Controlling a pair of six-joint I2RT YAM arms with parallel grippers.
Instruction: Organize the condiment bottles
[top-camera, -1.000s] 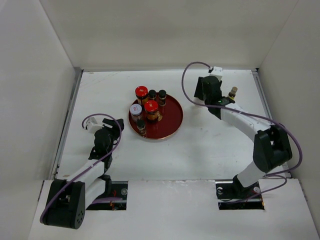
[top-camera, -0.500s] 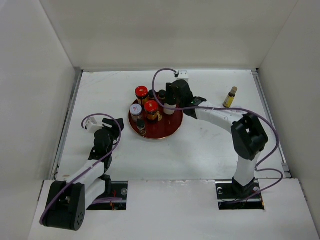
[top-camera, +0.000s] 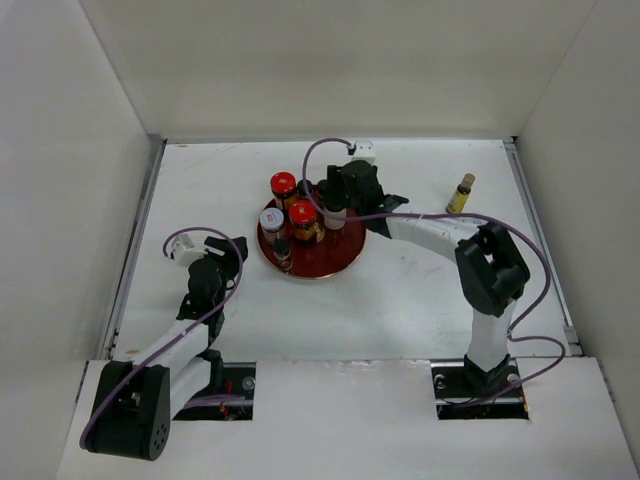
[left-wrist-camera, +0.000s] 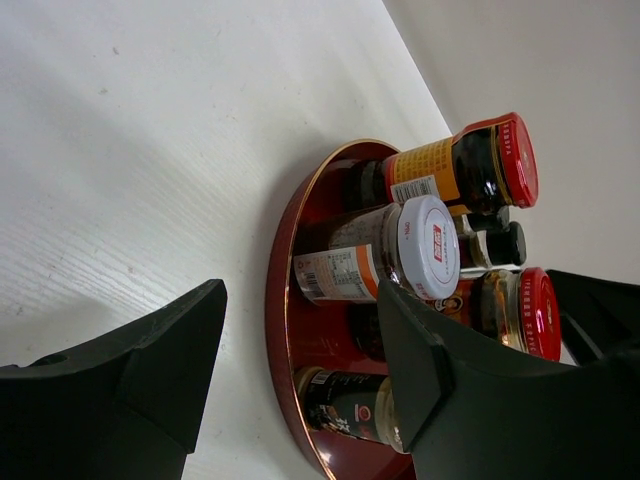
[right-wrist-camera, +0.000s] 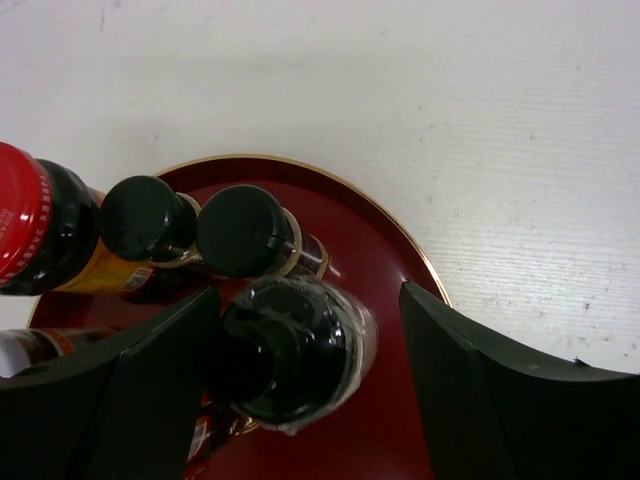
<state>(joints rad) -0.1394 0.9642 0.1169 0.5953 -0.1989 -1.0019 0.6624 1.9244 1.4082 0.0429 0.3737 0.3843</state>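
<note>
Here the dark-lidded jar (right-wrist-camera: 295, 350) stands upright on the tray (right-wrist-camera: 375, 275), right gripper (right-wrist-camera: 308, 300) spread around it (left gripper (left-wrist-camera: 300, 290) clear of it).

Tray (top-camera: 338, 258): centre of the table (top-camera: 400, 295), holding a cluster of jars (top-camera: 302, 218). Slim bottle (top-camera: 461, 193): standing right of the tray, well apart.

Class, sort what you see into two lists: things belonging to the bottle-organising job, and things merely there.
Job: red-lidded jars, white-lidded jar, black-capped bottles, dark-topped jar, slim yellowish bottle, red tray.
Merely there: table.
</note>
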